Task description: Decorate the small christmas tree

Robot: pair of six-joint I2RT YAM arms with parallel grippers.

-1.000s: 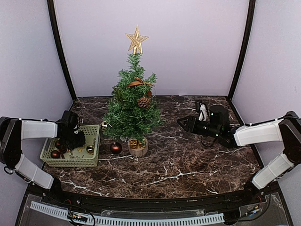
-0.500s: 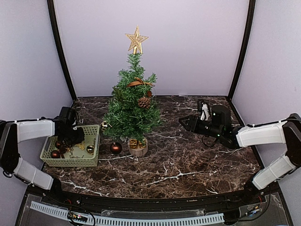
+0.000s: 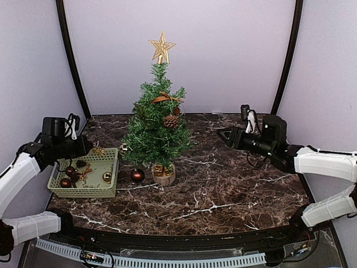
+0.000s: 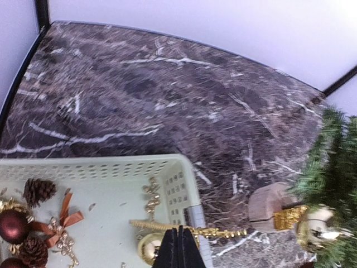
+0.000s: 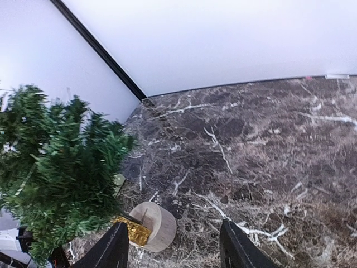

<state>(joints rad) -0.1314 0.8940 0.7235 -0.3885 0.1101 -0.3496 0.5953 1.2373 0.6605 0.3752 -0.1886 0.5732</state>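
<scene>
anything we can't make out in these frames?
- Left wrist: the gold ornament in the shut left gripper shows only as a thin strand, so its type is unclear. In the top view it is too small.
- Left wrist: green basket cut off by the bottom and left edges; small christmas tree blurred and cut off by the right edge.
- Right wrist: the tree's upper part lies beyond the left edge.

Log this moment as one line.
left gripper: shut on gold ornament, over basket | right gripper: open, empty, beside tree
</scene>
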